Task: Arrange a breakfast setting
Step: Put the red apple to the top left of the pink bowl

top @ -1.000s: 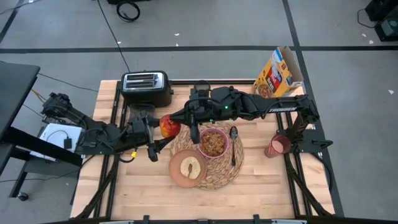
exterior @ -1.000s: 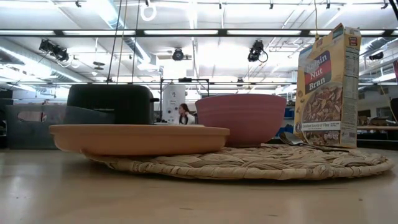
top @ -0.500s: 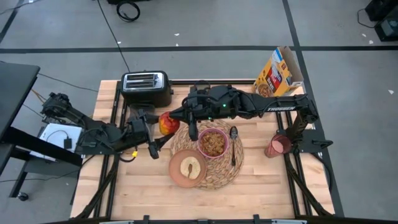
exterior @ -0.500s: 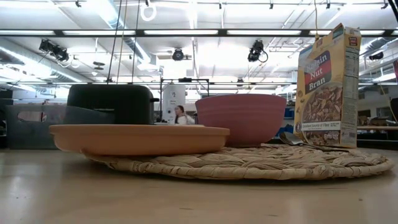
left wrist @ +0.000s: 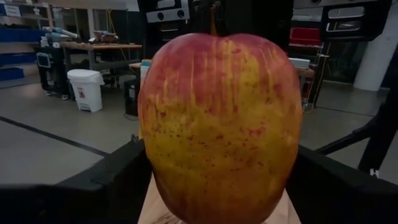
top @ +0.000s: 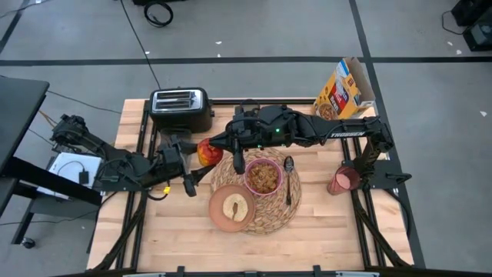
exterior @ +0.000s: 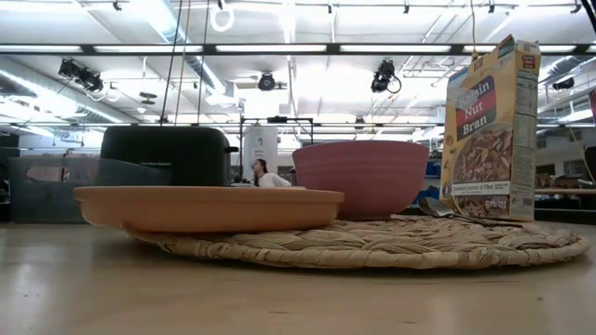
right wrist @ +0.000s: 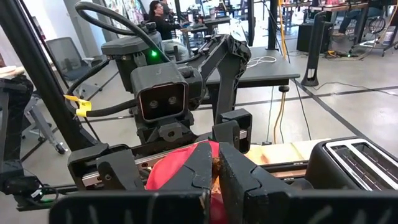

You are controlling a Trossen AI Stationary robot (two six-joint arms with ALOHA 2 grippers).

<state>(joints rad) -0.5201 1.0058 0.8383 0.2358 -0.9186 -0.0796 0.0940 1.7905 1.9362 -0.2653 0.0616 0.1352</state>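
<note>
The red-and-yellow apple (top: 206,151) is above the left rim of the round woven placemat (top: 286,218). It fills the left wrist view (left wrist: 217,118). My right gripper (right wrist: 217,171) reaches in from the table's right and is shut at the apple's top. My left gripper (top: 192,165) is open, with a finger (left wrist: 106,180) on either side of the apple; I cannot tell if they touch it. On the mat are the pink bowl (top: 264,177) holding cereal, the plate (top: 234,209) with toast (top: 234,205), and the spoon (top: 289,181). The pink cup (top: 343,181) stands at the right. My right gripper pinches the apple at its stem (right wrist: 216,163) between the two fingertips (right wrist: 239,177). The fingers come from the table's right, slanting down over the apple's top. The apple hangs upright below them, stem up (left wrist: 213,15). Its underside is clear of the table.
The black toaster (top: 181,108) stands at the far left, close behind the apple. The cereal box (top: 344,91) stands at the far right corner. In the low view the plate (exterior: 209,207), the bowl (exterior: 361,177) and the box (exterior: 489,130) show on and behind the mat (exterior: 391,244).
My right gripper has barely moved, and the apple is still in about the same place. The apple has stayed upright.
</note>
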